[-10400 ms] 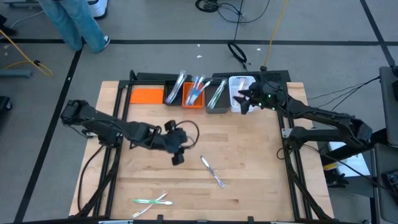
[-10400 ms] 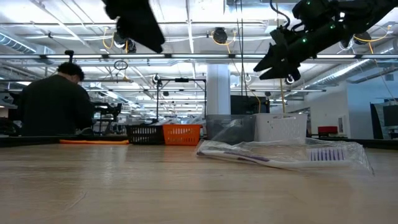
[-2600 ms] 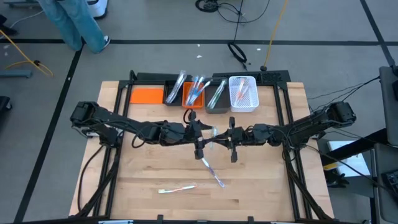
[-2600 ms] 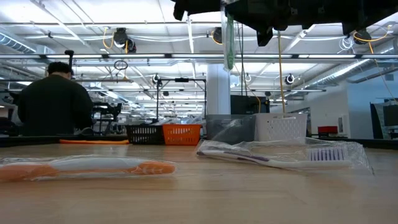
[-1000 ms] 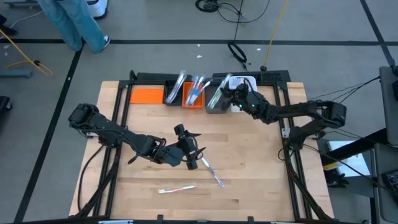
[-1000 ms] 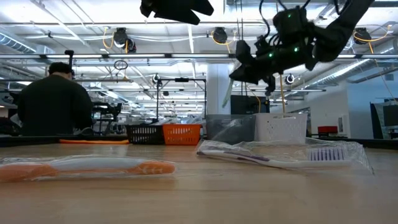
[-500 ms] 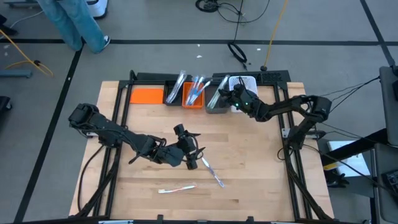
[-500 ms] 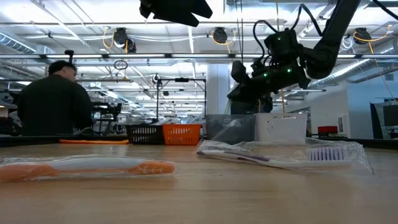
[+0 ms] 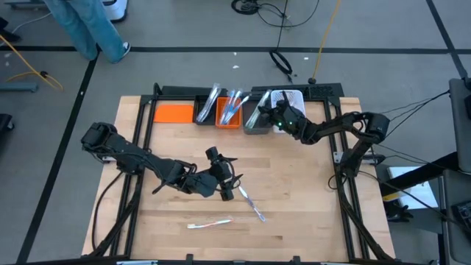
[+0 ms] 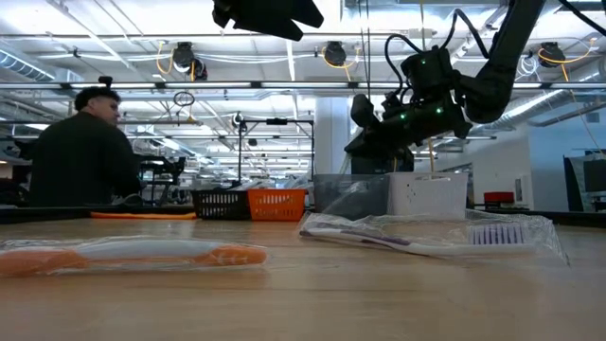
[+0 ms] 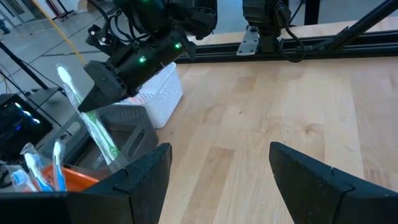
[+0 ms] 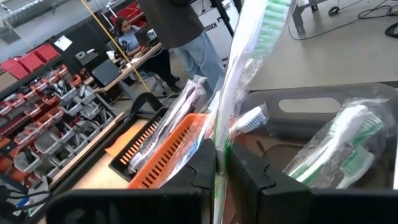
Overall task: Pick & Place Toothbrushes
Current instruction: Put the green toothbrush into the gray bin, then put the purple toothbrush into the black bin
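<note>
So over the last second the right arm has swung up to the row of bins at 12 o'clock on the worktop and barely budged in the final half second, meaning it's basically parked for the drop. A couple of seconds back both arms were meeting mid-worktop, so this green toothbrush looks like it got passed across, and now it's hanging over the grey bin, which already has green-accented ones inside. Read: one more brush is about to be sorted, just the release left.

The right pincer is pressed together, pinching the wrapped green toothbrush by its lower end, with the brush sticking up between the fingers in its own wrist view. It sits just at the grey bin's 3 o'clock edge, beside the white basket.

The left pincer is spread wide and holding nothing, hovering near the centre of the worktop, just at 10 o'clock of a loose toothbrush lying there. Another orange-tinted one lies toward 6 o'clock, well apart from the bins. So two are left on the worktop after this drop.
</note>
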`<action>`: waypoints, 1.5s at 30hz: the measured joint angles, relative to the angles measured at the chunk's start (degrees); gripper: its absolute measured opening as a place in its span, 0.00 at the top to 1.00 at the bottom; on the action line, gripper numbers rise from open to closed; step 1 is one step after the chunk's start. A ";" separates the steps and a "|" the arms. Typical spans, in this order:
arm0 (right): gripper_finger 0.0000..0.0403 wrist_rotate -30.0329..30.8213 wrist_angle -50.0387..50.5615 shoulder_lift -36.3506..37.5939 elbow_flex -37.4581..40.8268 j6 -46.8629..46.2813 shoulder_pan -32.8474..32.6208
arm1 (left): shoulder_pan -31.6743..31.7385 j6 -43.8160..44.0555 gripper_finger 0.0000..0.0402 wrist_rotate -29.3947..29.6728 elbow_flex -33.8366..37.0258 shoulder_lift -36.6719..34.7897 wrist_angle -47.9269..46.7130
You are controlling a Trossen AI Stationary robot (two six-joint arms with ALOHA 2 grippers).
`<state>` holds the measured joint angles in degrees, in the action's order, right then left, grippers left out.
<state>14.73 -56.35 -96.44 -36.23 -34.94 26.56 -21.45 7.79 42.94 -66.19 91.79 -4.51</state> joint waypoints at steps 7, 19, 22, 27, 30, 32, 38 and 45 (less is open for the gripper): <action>0.93 0.03 0.05 0.00 0.00 2.35 -1.17 | 0.00 0.00 0.32 -0.25 0.00 0.00 0.00; 0.84 0.15 2.81 0.02 0.00 3.48 -1.18 | 0.04 -0.04 0.32 -1.95 0.00 0.00 0.00; 0.80 0.18 3.09 0.02 0.00 4.29 -1.18 | 0.04 -0.04 0.32 -1.95 0.00 0.00 0.00; 0.67 0.43 3.05 0.02 0.00 5.30 -1.18 | 0.04 -0.04 0.32 -1.95 0.00 0.00 0.00; 0.60 0.45 3.19 0.02 0.00 5.75 -1.18 | 0.04 -0.06 0.32 -1.95 0.00 0.00 0.00; 0.57 0.59 3.64 0.02 0.00 5.70 -1.18 | 0.04 -0.07 0.32 -1.95 0.00 0.00 0.00; 0.51 1.80 5.59 0.02 -0.02 5.70 -1.13 | 0.04 -0.07 0.32 -1.95 0.00 0.00 -0.18; 0.52 -5.42 2.24 0.61 -0.04 6.77 -2.04 | 0.04 -0.07 0.32 -1.95 0.00 0.00 -0.54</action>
<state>9.31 -54.11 -95.83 -36.27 -28.17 24.53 -21.41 7.73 40.99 -66.19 91.79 -5.05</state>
